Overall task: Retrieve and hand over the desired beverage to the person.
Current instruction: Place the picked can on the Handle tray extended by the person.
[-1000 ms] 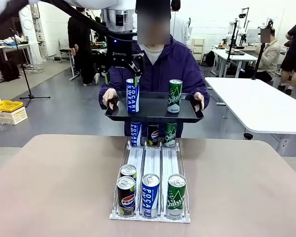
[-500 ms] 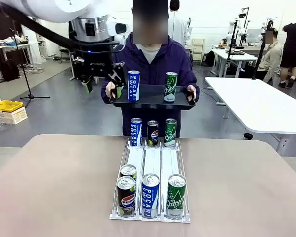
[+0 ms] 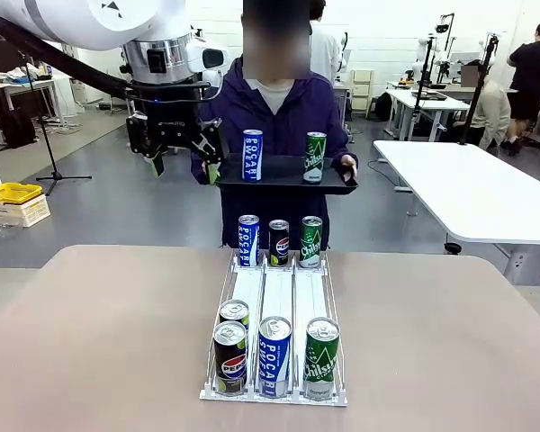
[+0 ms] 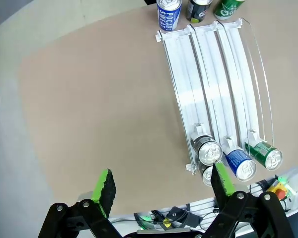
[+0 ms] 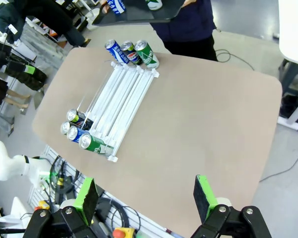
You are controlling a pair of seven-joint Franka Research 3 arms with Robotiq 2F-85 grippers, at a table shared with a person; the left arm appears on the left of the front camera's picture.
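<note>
Front view: the left hand (image 3: 182, 165), black with green pads, hangs high over the beige table (image 3: 99, 342), just beside the left end of the black rectangular plastic tray (image 3: 288, 179) that the person in a dark navy-purple hooded jacket (image 3: 283, 117) carries in both hands. On the tray stand a blue-and-white Pocari Sweat can (image 3: 253, 155) and a green Chilsung can (image 3: 315, 157), upright and apart. The left hand is wide open and holds nothing, as its wrist view confirms: green pads (image 4: 104, 186) well apart, only table between them.

On the table lies a white three-lane can rack with wire rails (image 3: 277, 292). At its far end stand three cans: blue, dark Pepsi and green. At its near end are a dark Pepsi can (image 3: 229, 357) with a second can close behind it, a blue Pocari can (image 3: 274, 356) and a green Chilsung can (image 3: 321, 358).

Right wrist view: the right hand (image 5: 146, 197) is high above the table's edge, also wide open and empty.

Judged step: the delivery phase appears complete or nearly so, since a beverage rests on the person's tray and neither hand grips anything. The next move would call for keeping the left arm still, already clear of the tray, without brushing its edge or toppling the cans.
</note>
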